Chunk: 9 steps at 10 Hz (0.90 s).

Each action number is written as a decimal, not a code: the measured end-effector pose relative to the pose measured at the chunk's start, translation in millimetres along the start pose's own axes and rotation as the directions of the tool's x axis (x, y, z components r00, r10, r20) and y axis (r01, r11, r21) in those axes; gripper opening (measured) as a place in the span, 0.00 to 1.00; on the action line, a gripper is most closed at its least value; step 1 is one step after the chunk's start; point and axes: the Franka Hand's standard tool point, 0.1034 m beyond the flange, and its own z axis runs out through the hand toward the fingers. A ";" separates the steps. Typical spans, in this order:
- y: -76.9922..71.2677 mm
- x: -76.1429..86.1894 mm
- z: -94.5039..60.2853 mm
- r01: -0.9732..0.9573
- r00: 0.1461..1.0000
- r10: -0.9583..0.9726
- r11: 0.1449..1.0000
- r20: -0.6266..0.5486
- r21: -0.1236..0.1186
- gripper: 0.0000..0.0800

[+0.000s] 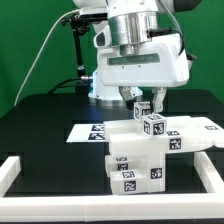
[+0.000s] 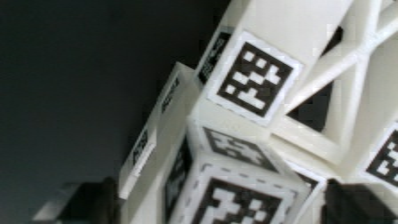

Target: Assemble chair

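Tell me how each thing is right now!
Glossy white blocky plastic chair with black-and-white tags: partly built, tipped onto its front on the table.
Claw: right above the chair's top piece, looks open, not clearly holding anything.
Thin flat white marker board: lying flat on the table behind the chair.

One stacked chair (image 1: 140, 150) assembly, one marker board (image 1: 88, 131) and one pincer (image 1: 138, 97) are counted on one desk (image 1: 50, 125).

The white arm points straight down, its pincer (image 1: 141, 98) low with jaws parted.
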 end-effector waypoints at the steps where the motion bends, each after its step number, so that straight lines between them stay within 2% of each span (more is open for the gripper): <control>1: -2.9 -3.6 -0.4 0.088 0.996 -0.088 0.996 0.008 -0.021 0.76; 3: -8.1 -1.7 -3.0 0.464 0.886 -0.464 0.884 0.012 -0.047 0.81; 4: -8.4 -6.3 -0.3 0.576 0.817 -0.576 0.815 0.023 -0.055 0.81; 5: -6.4 -9.2 2.5 0.651 0.759 -0.650 0.757 0.035 -0.056 0.81; 6: 1.3 1.6 1.7 0.758 0.652 -0.757 0.650 0.043 -0.052 0.81; 8: 3.0 4.0 1.6 0.771 0.637 -0.770 0.635 0.043 -0.052 0.81; 9: 3.0 4.0 1.7 0.763 0.646 -0.762 0.644 0.043 -0.052 0.70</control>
